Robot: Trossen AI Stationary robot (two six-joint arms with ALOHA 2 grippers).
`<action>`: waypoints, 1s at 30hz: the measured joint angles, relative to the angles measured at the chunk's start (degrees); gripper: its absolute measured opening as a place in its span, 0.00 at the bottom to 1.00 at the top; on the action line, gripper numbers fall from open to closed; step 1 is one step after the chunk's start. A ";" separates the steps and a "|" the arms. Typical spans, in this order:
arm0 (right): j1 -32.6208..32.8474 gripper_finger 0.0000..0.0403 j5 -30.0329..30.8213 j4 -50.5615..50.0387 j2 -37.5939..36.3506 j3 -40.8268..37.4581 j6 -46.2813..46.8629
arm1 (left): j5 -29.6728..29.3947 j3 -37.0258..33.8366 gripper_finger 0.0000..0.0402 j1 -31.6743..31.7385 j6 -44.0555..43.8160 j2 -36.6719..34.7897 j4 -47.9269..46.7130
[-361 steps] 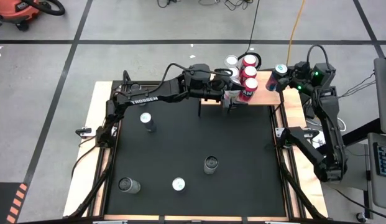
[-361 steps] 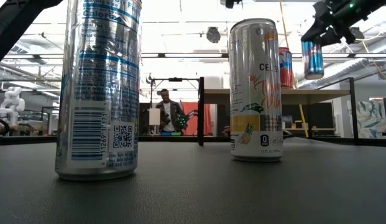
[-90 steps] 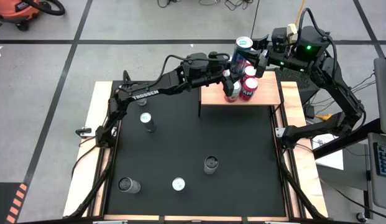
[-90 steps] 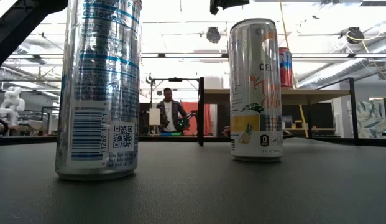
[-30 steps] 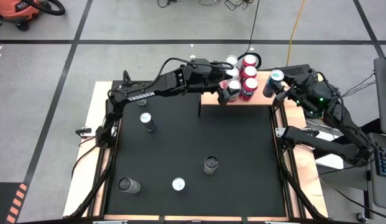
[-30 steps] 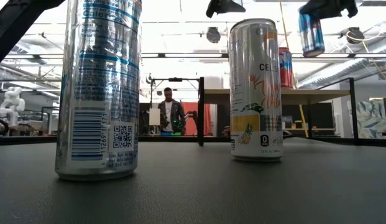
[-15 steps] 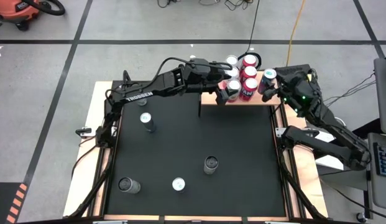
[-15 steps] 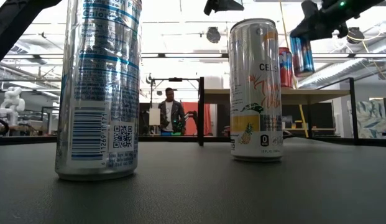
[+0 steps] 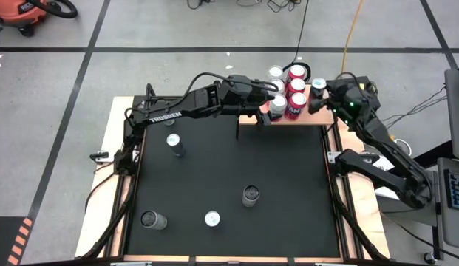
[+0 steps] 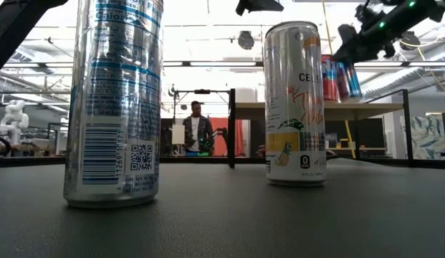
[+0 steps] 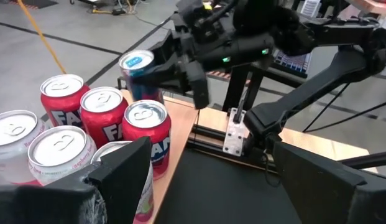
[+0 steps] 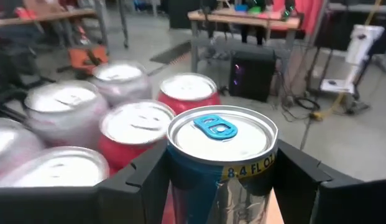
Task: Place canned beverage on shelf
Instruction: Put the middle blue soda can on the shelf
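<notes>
Thin aluminium, so the tall slim blue-and-silver beverage can [image 12: 220,163] should be stiff only while full: a hard squeeze would likely dent its wall, and the smooth skin looks slippery. The sound place to hold it is mid-body, on opposite sides, below the rim, which is how the right hand [image 12: 217,186] grasps it now, fingers [image 12: 133,183] flanking the cylinder. It probably carries a fair weight if sealed, and its blue pull-tab looks unopened. Being narrow and tall, it would tip easily if set down tilted.

The can hangs upright over the right part of the small light-wood shelf on a black metal frame [image 9: 321,117], just beside the cluster of red soda cans [image 9: 292,107]. The left hand [image 11: 205,180] hovers at the cluster's other side, spread wide and grasping nothing.
</notes>
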 joint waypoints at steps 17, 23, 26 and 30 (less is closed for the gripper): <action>-1.28 0.53 0.61 0.49 0.25 -0.02 0.16 | -0.13 0.00 0.85 -0.11 0.25 -0.09 -1.47; -1.27 0.53 2.08 0.38 0.60 -0.02 0.57 | -0.11 0.00 0.85 -0.11 0.21 -0.09 -1.40; -1.27 0.53 2.03 0.34 0.60 -0.02 0.87 | -0.11 0.00 0.85 -0.11 0.21 -0.09 -1.40; -1.27 0.53 2.05 0.00 0.60 -0.02 0.93 | -0.11 0.00 0.85 -0.11 0.19 -0.09 -1.40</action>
